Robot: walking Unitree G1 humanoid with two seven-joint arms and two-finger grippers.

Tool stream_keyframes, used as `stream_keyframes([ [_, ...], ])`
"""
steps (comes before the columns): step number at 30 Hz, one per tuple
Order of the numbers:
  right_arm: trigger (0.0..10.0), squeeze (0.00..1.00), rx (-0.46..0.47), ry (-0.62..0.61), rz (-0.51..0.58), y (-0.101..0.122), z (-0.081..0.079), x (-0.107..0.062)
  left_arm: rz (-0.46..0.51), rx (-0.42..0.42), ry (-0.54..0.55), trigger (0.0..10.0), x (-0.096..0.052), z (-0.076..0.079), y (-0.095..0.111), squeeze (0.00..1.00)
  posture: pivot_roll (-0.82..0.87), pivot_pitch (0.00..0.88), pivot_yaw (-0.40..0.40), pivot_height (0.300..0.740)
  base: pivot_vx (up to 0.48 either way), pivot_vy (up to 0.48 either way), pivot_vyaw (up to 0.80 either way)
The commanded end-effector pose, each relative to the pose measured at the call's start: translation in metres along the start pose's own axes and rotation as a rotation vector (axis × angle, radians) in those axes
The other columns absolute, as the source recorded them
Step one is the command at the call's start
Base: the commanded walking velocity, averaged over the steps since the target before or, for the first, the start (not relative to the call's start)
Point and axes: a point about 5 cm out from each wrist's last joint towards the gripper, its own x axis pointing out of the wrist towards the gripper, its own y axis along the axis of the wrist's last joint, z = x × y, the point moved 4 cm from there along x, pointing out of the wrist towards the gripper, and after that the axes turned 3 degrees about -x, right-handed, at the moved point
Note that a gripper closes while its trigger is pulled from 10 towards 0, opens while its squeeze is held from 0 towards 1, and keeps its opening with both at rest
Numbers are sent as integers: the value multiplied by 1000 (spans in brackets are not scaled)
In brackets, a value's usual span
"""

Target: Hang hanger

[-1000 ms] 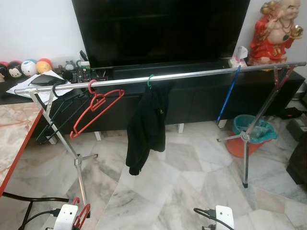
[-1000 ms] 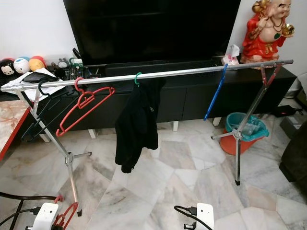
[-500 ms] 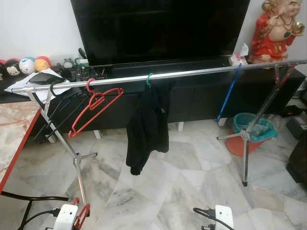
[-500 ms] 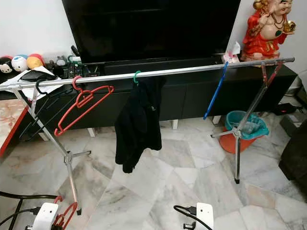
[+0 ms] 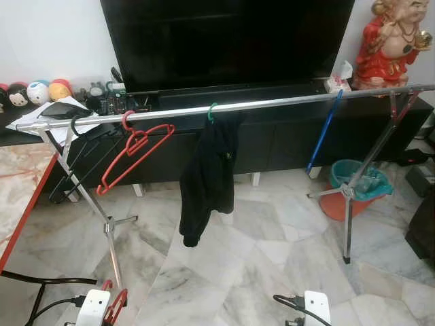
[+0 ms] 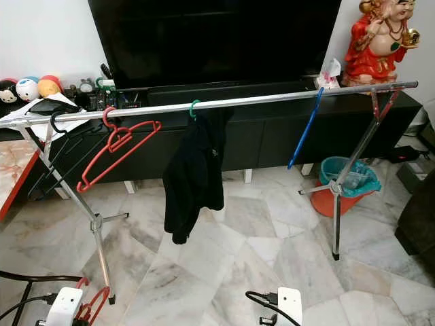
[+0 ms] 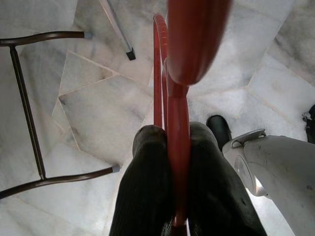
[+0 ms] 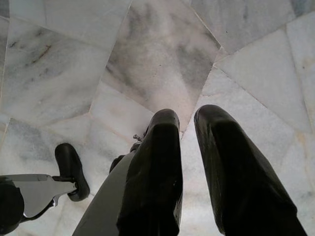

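White wrists (image 5: 93, 307), ribbed black jaws, black cables (image 5: 291, 302)

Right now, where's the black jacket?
The black jacket hangs on a green hook near the middle of the rail, between the red hanger on its left and the blue hanger on its right.

We see a large dark television (image 5: 228, 41) on a low black cabinet (image 5: 285, 139) at the far wall. A red and gold figurine (image 5: 394, 44) stands far right, beside a tissue box (image 5: 338, 81). Round plush toys (image 5: 34, 93) line the far left. An orange-red bin with a teal liner (image 5: 359, 183) sits on the marble floor (image 5: 258, 265) at right.
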Motion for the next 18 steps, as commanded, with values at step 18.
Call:
stream_keyframes([
  [18,10000,0,-2,7,3,3,-3,0,-16,21,4,10000,-1,-4,-2,0,-15,0,22,740,0,0,0],
])
